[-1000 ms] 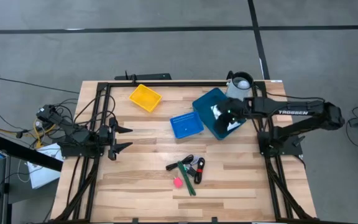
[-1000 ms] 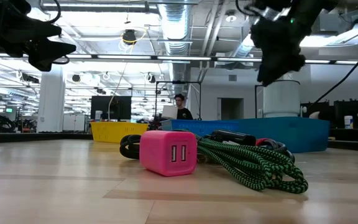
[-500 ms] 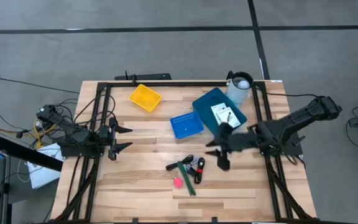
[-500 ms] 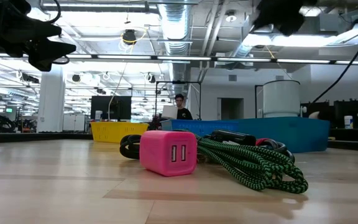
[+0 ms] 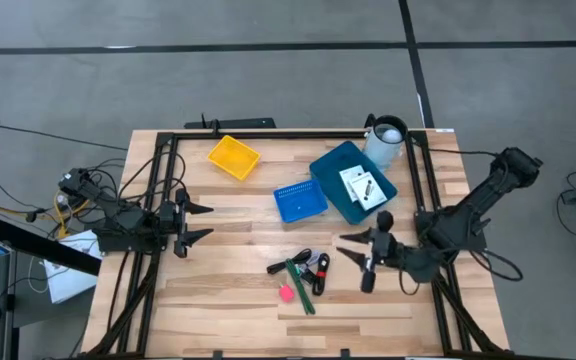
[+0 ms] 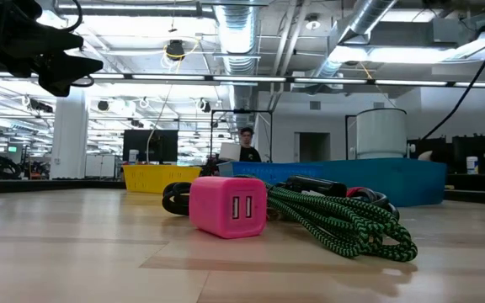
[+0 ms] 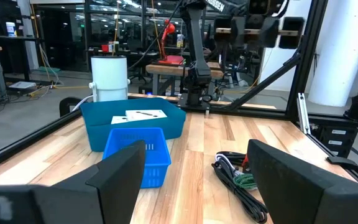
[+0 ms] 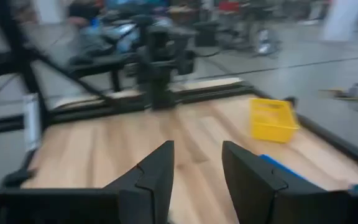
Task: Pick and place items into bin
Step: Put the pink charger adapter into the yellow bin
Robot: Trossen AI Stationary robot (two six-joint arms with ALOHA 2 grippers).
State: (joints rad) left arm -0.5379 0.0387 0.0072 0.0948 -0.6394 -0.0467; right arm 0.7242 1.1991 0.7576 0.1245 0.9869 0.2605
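Observation:
Two white cards (image 5: 360,185) with black print lie flat inside the large blue bin (image 5: 330,170), also visible in the left wrist view as cards (image 7: 138,116). On the wood, a black-and-green cord (image 5: 301,277) lies tangled with a small black piece (image 5: 301,258) and a red-and-black bit (image 5: 321,266); a pink-red block (image 5: 286,293) sits at its near side. The low view shows the block (image 6: 228,206) and cord (image 6: 343,220) close up. My right gripper (image 5: 354,262) is open, just right of the pile, touching nothing. My left gripper (image 5: 200,222) waits open at the table's left.
A small blue basket (image 5: 299,201) stands left of the large bin, a yellow bin (image 5: 233,157) toward the far left, and a white cylinder (image 5: 386,140) at the far right corner. Black frame rails (image 5: 158,200) run along both sides. Bare wood lies near the pile.
My right gripper has swung away from above the large blue bin toward the table's near edge and now sits beside the cord pile, leaving the low view's top. The two cards, partly hidden under it before, now show lying in the bin.

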